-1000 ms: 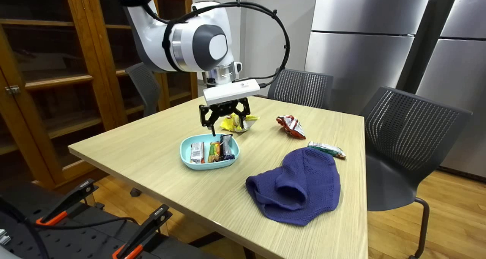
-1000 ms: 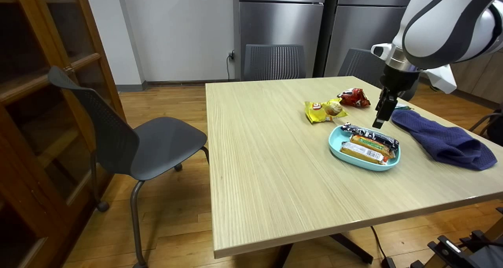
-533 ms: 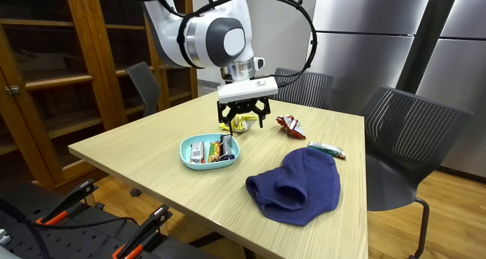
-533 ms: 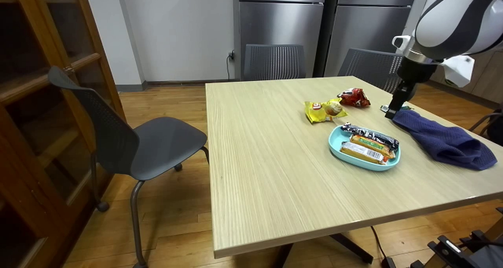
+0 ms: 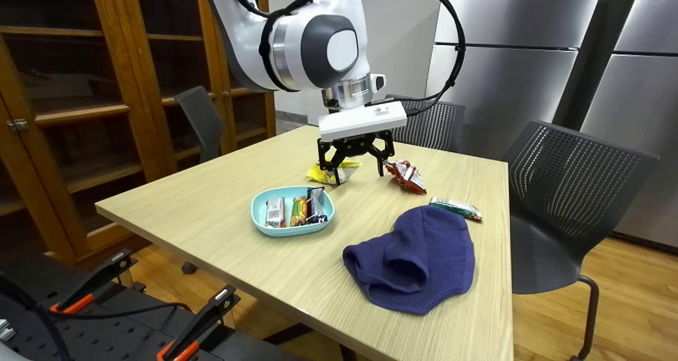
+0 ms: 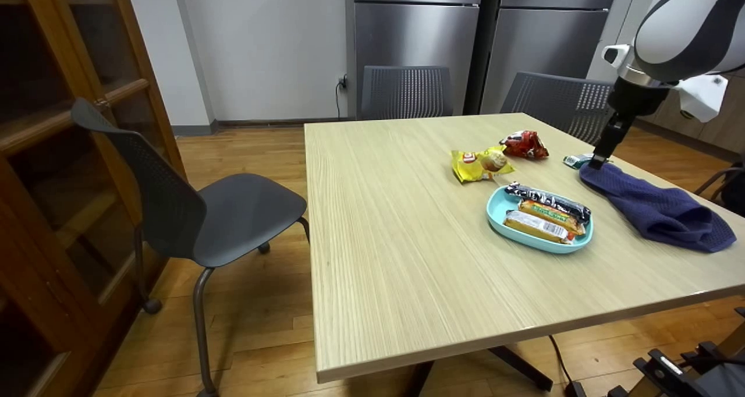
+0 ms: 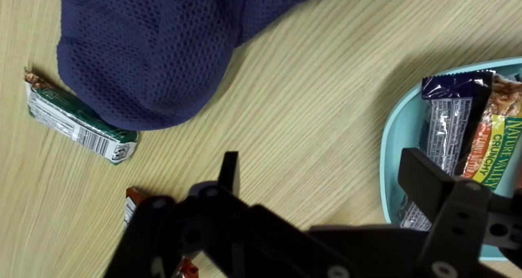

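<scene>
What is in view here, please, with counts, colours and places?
rectangular wooden table: one, pale, centre
rounded plastic-looking tray: one, turquoise, on the table
oblong wrapped bars: three, white-gold, yellow-green, dark blue, in the tray
crumpled foil snack bags: two, yellow, red-white, behind the tray
bunched textured cloth: one, navy, on the table
single wrapped bar: one, green-white, at the cloth's edge
mesh-backed chairs: at least three, dark grey, around the table
glass-fronted wooden cabinet: one, brown, behind a chair
steel refrigerators: two, silver, background
perforated platform: one, black, foreground
lever clamps: two, black-orange, foreground
wooden floor: one, brown, below
jointed robot arm: one, white-grey, overhead
two-fingered gripper: one, black, above the table, open, empty
</scene>
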